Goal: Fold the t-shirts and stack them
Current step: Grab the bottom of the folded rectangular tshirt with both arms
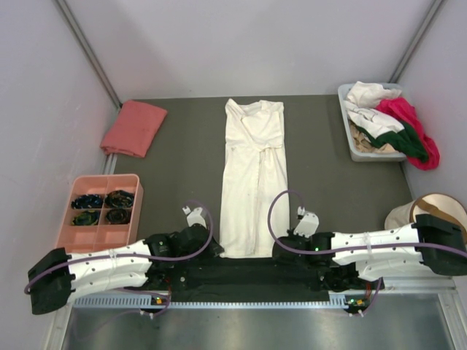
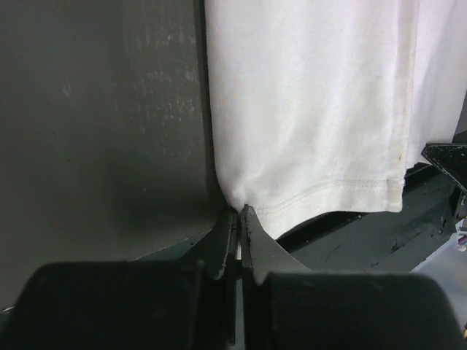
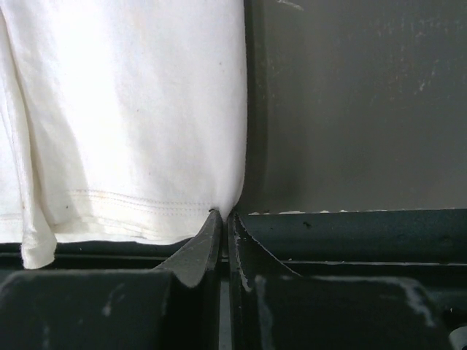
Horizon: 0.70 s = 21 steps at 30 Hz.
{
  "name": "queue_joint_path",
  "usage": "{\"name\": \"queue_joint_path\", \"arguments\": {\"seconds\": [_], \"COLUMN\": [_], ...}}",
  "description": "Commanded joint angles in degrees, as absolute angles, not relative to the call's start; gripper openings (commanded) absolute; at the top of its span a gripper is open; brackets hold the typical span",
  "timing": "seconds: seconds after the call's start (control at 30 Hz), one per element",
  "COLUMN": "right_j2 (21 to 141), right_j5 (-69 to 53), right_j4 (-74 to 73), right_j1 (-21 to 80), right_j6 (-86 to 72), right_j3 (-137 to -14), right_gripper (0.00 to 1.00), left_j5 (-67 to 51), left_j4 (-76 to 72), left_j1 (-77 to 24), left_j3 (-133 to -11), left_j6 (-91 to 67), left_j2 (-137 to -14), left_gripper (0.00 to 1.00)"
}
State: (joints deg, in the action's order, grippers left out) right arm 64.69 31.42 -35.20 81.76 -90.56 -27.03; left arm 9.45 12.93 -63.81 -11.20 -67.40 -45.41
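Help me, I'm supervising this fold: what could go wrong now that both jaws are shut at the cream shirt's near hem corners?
1. The left jaws and right jaws each pinch only the tip of a hem corner of the long cream-white cotton t-shirt, so a corner could slip out on lifting.
2. The shirt lies folded lengthwise in layers; the jaws may hold only some, letting the fold fall open.

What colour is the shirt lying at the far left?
Salmon-pink shirt; clearest in the top view.

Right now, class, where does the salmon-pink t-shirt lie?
In the top view, the salmon-pink t-shirt lies folded at the far left, beyond the pink tray and left of the cream t-shirt.
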Motion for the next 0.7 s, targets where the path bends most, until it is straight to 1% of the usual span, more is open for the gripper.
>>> {"name": "queue_joint_path", "arguments": {"seconds": [0.0, 0.23, 0.37, 0.67], "right_j2": [63.11, 58.72, 57.04, 55.81], "right_j5": [33.57, 39.45, 44.72, 46.58], "right_j4": [-35.59, -42.35, -45.96, -38.95], "right_j1": [82.44, 82.35, 80.87, 70.85], "right_j6": [-90.97, -88.77, -85.80, -69.63], "right_j3": [-28.47, -33.22, -36.64, -41.13], "right_gripper": [0.00, 0.00, 0.00, 0.00], "left_j5": [11.07, 17.74, 23.54, 28.47], "left_j4": [15.81, 21.35, 18.64, 13.10], "left_j1": [-63.99, -64.07, -64.07, -63.81], "left_j3": [-12.29, -21.96, -25.31, -32.77], "left_j6": [-66.27, -61.53, -57.67, -51.60], "left_j2": [-45.18, -44.47, -46.58, -58.00], "left_gripper": [0.00, 0.00, 0.00, 0.00]}}
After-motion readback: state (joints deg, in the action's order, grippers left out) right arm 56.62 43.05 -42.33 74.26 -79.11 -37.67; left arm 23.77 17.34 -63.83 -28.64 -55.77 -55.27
